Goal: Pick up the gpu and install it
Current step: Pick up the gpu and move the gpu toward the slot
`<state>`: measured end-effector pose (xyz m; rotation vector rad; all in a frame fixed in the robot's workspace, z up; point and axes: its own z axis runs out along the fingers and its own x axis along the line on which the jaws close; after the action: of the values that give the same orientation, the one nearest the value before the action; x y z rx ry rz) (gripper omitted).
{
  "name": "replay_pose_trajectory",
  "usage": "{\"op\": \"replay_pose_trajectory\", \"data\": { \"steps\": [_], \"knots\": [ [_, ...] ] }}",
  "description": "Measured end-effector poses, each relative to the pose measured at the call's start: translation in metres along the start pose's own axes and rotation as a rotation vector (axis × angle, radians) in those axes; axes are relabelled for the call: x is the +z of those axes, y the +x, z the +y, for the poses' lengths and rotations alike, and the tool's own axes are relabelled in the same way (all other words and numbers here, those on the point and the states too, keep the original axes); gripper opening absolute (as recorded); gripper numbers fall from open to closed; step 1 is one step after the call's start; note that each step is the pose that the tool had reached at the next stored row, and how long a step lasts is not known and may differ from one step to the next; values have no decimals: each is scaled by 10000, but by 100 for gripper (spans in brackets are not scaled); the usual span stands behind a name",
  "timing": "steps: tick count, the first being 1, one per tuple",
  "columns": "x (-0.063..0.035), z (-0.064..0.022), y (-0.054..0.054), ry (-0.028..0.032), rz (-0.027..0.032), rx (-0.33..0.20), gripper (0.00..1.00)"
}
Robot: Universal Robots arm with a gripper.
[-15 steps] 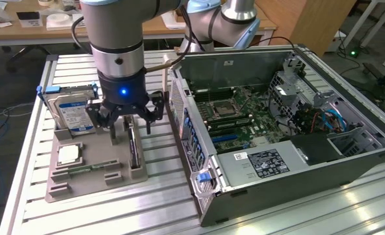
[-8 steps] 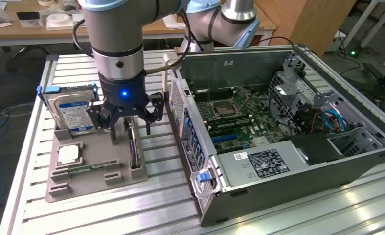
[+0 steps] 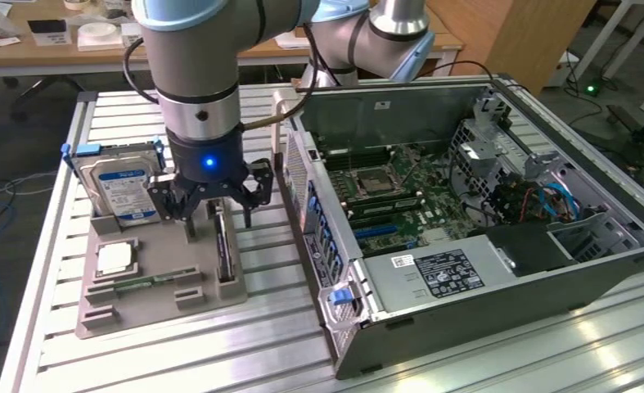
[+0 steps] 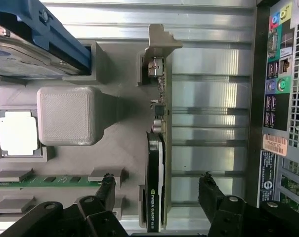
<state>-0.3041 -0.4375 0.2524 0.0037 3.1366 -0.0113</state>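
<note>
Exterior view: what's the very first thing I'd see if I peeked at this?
Probably the big robot arm with a glowing blue light, its open gripper poised over the gpu, which stands on edge in a grey holder. Next, the opened computer case on the exterior view's right, its green circuit board showing.

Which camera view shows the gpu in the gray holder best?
The wrist view: the gpu runs edge-on between the open end effector fingers, with its silver bracket, green board and black face visible. The exterior view shows the gpu as a thin dark slab below the end effector.
</note>
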Motion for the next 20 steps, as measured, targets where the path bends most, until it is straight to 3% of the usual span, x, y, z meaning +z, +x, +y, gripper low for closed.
{"op": "replay_pose_trajectory", "data": {
  "steps": [20],
  "knots": [
    [264,85,19,-1,-1,-38,78]
  ]
}}
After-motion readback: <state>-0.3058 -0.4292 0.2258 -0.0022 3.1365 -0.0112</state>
